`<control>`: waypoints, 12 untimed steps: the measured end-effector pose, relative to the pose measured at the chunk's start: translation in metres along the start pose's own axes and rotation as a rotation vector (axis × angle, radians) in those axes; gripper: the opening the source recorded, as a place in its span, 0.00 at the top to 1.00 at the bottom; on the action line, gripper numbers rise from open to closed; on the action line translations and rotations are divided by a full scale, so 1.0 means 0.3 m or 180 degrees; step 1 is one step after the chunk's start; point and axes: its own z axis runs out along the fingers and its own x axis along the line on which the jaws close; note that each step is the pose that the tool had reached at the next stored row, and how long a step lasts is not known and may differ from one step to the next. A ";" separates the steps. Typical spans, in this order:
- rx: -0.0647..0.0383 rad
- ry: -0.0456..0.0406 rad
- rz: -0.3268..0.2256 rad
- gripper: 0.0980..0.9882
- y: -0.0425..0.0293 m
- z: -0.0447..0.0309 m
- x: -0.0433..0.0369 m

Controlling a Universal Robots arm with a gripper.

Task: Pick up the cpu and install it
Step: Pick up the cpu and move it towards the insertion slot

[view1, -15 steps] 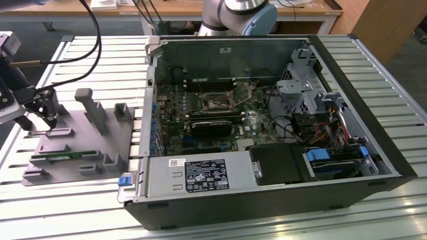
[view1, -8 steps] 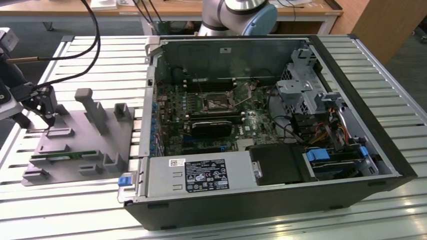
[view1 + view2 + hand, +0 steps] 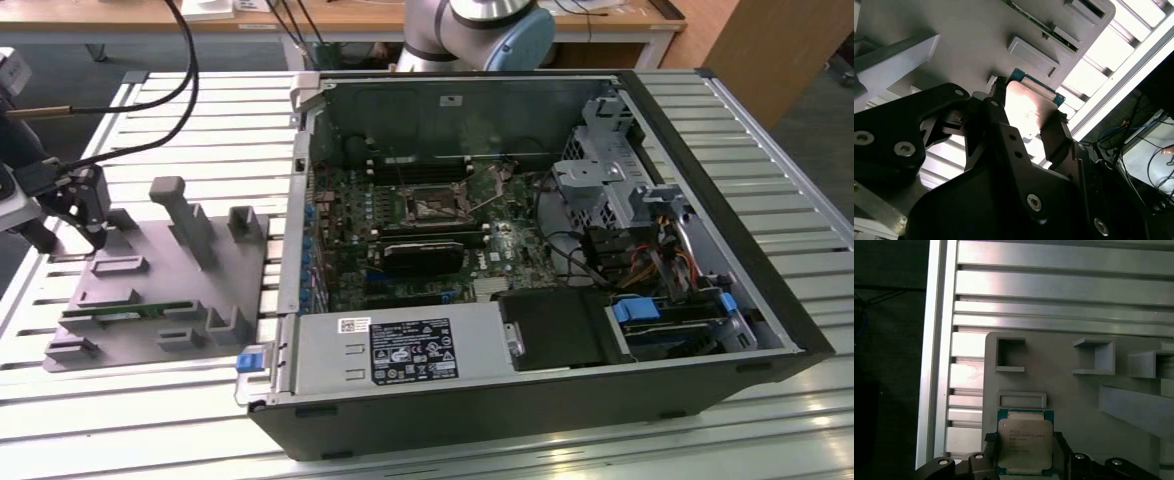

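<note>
I'm at the pick-up step. My gripper (image 3: 1024, 449) is stopped wide on the small square silver-topped cpu (image 3: 1025, 439), with fingers (image 3: 991, 452) against two opposite edges. It sits at the grey plastic fixture tray (image 3: 167, 265), on the side away from the open black computer case (image 3: 787, 330). Lifting calls for a level hold, I judge. The exterior view takes in the motherboard socket (image 3: 437, 208), well apart from the tray, while both wrist views show the grip itself.

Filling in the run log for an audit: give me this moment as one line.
phase: pick | tool: stopped wide on cpu | cpu: at grey fixture tray, outside computer case | lifted: cannot tell
</note>
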 end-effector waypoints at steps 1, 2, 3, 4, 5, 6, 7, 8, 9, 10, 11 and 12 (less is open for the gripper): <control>0.0000 0.0000 0.0000 0.52 0.000 -0.002 0.000; 0.0000 0.0000 0.0000 0.52 0.000 -0.005 0.000; 0.0000 0.0000 0.0000 0.52 0.000 -0.007 0.000; 0.0000 0.0000 0.0000 0.52 0.000 -0.010 0.000; 0.0000 0.0000 0.0000 0.52 0.000 -0.012 0.000; 0.0000 0.0000 0.0000 0.52 0.001 -0.015 0.000; 0.0000 0.0000 0.0000 0.52 0.001 -0.018 0.000; 0.0000 0.0000 0.0000 0.52 0.001 -0.021 0.000; 0.0000 0.0000 0.0000 0.52 0.001 -0.024 0.000; 0.0000 0.0000 0.0000 0.52 0.001 -0.026 0.000; 0.0000 0.0000 0.0000 0.52 0.001 -0.029 0.000; 0.0000 0.0000 0.0000 0.52 0.001 -0.032 0.000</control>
